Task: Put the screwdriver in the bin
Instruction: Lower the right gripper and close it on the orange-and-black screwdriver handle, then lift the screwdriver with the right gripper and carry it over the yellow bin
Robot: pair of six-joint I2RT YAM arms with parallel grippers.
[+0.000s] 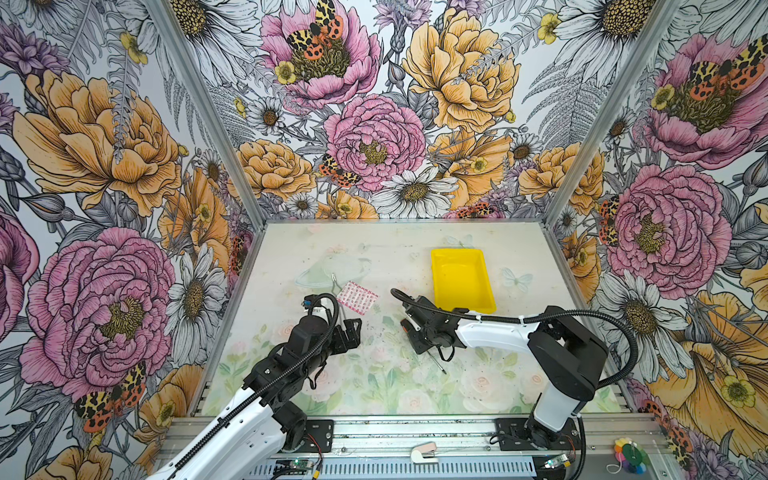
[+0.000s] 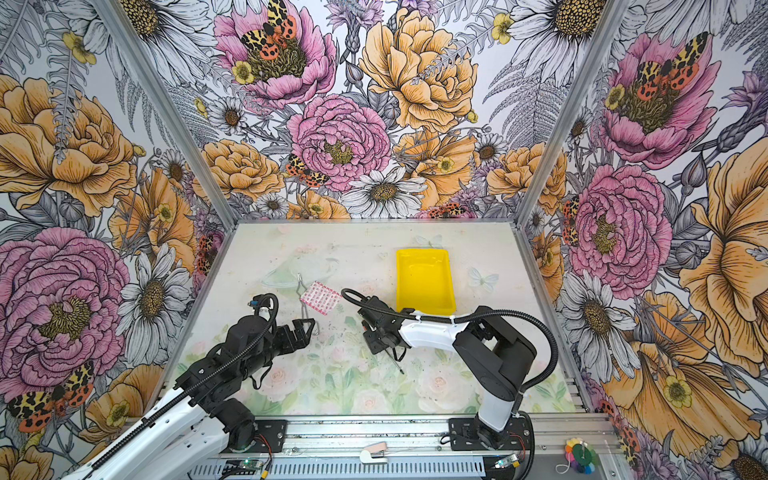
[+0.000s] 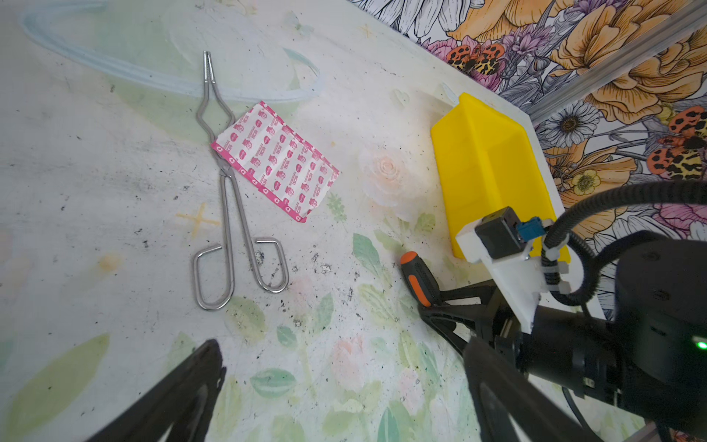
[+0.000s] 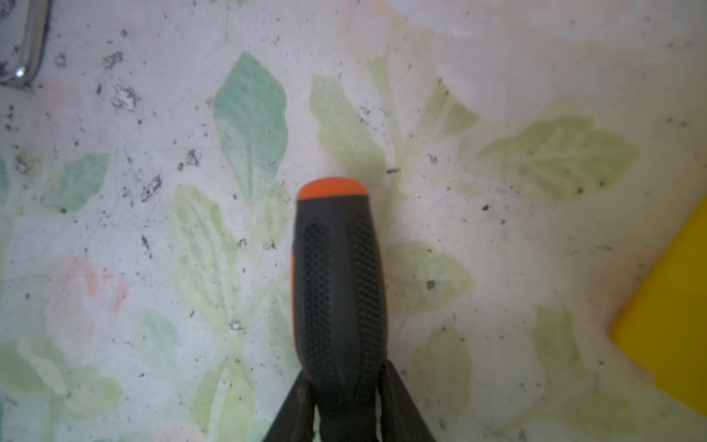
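Note:
The screwdriver (image 4: 340, 287), with a black-and-orange handle, lies low over the floral table mat. My right gripper (image 4: 344, 394) is shut on the shaft end of its handle. In both top views its thin shaft (image 1: 437, 362) (image 2: 397, 365) pokes out below the right gripper (image 1: 409, 330) towards the front. The left wrist view shows the handle (image 3: 417, 275) pinched between the right fingers (image 3: 451, 302). The empty yellow bin (image 1: 461, 282) (image 2: 424, 282) (image 3: 489, 172) stands just behind and to the right; one corner (image 4: 669, 325) shows in the right wrist view. My left gripper (image 1: 353, 328) (image 3: 344, 382) hovers open and empty to the left.
Silver wire tongs (image 1: 334, 282) (image 3: 225, 191) and a pink-patterned packet (image 1: 357, 297) (image 3: 275, 160) lie ahead of the left gripper. Flowered walls enclose the table on three sides. A small white-and-pink object (image 1: 424, 453) rests on the front rail.

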